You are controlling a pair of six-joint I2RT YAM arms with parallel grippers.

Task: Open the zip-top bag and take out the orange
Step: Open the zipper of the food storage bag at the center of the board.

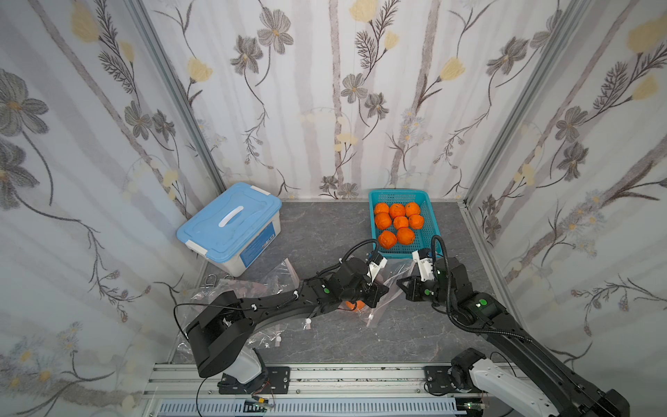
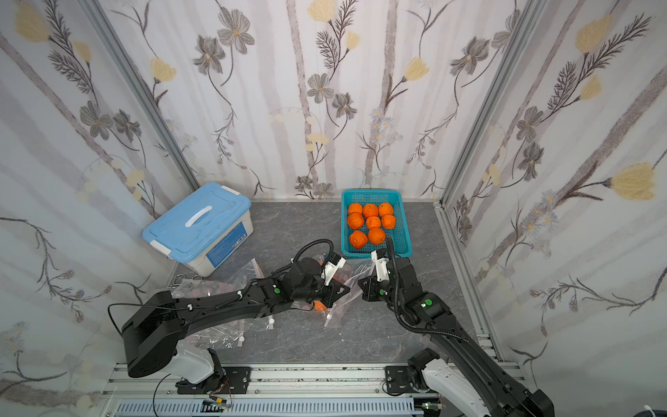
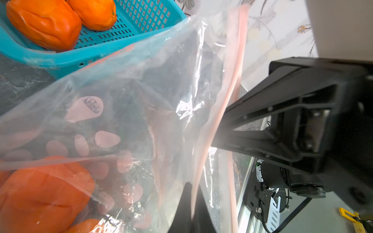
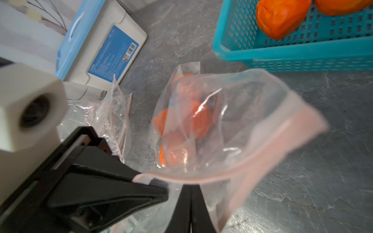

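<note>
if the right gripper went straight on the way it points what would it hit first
The zip-top bag, whose pink rim the right gripper is shut on; beyond its clear wall, probably the orange inside. The left gripper sits beside that line; depth unclear.

I'm looking into a cell closed on three sides by pale floral-printed panels: grey blossoms, yellow tulip shapes and thin dark stems over broad grey vertical stripes. The back wall (image 1: 325,108) stands well beyond the left claw (image 1: 382,290) and the right claw (image 1: 401,283). One side wall (image 1: 72,180) rises out past the left claw, another (image 1: 595,162) out past the right claw. An aluminium post (image 1: 182,108) marks the far corner on the left claw's side, and a second (image 1: 512,119) marks the one on the right claw's side. Under both claws lies the desk (image 1: 325,231), dark grey with lighter marble veining. Behind the claws an aluminium rail (image 1: 343,375) edges the desk, with a white slotted cable duct (image 1: 325,408) after it. The light is even and soft, and the shadows are faint.
</note>
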